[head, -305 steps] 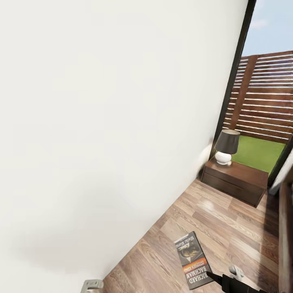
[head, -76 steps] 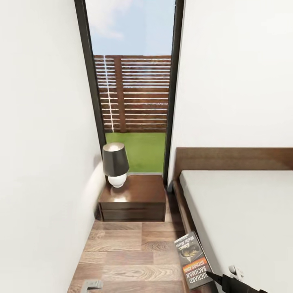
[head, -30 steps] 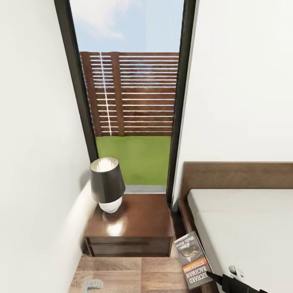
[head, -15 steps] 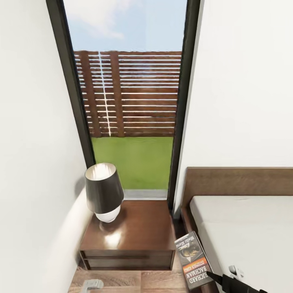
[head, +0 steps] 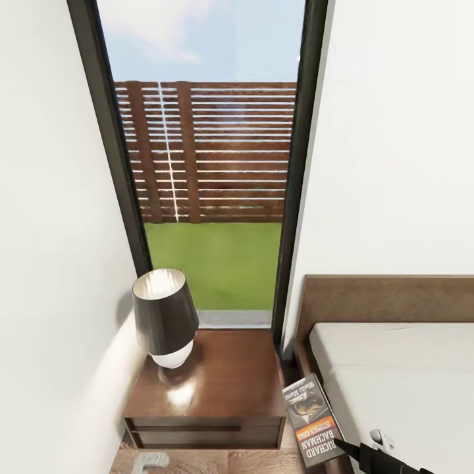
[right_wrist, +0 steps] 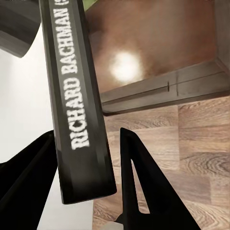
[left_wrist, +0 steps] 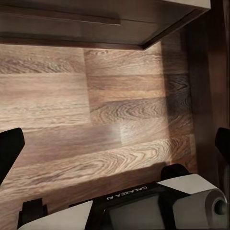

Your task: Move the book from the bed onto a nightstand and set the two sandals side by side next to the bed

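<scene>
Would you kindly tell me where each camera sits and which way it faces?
Head view: from the robot's head, forward and down at the nightstand, lamp, window and bed; the right pincer grips the book.
Left wrist view: along the left pincer, open, at wood floor; the robot's base shows.
Right wrist view: along the right pincer, clamping the book's spine.
Shared: head and right wrist views both show book and nightstand.

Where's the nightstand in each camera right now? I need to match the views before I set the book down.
Head view: the nightstand sits low and left of centre, between the white wall and the bed, with a lamp on it.
Left wrist view: its lower front edge runs along the top, above the floor.
Right wrist view: its glossy top lies beyond the book.
Shared landmark: the wood-plank floor.
</scene>
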